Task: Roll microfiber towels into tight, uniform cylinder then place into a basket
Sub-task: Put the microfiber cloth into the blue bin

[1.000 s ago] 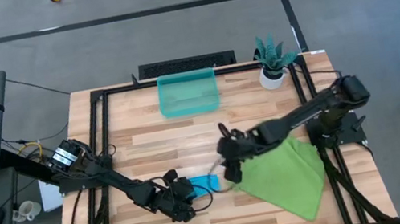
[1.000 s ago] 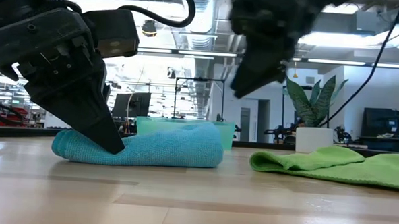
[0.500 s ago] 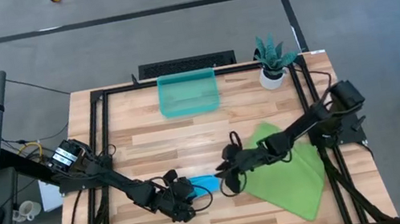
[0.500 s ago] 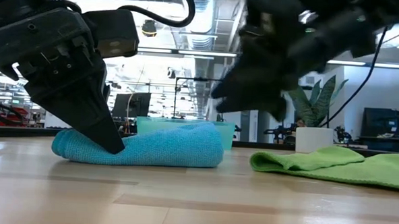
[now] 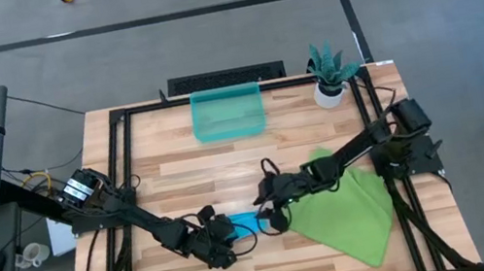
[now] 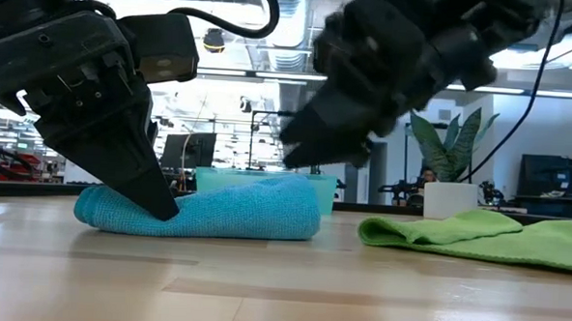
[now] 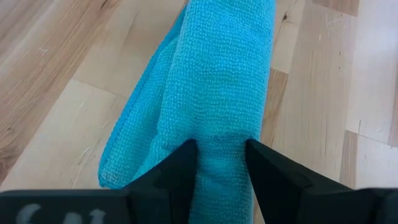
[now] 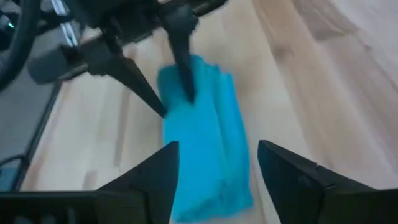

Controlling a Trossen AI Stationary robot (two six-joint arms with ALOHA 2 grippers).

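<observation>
One end of the rolled blue towel (image 7: 214, 93) is pinched by the left gripper (image 7: 221, 165) on the surface. The right gripper (image 8: 214, 168) is poised wide-open above the free end, the roll's long axis running straight ahead between its fingers. The basket (image 5: 228, 113) is seen well beyond.

The right gripper (image 8: 214, 174) has its two dark fingers (image 8: 155, 177) spread wide apart. Between them, a little farther off, lies the rolled blue towel (image 8: 205, 155) on the wooden table (image 8: 311, 74). At the towel's far end, the left gripper (image 8: 168, 68) pinches it with two thin dark fingers.
</observation>
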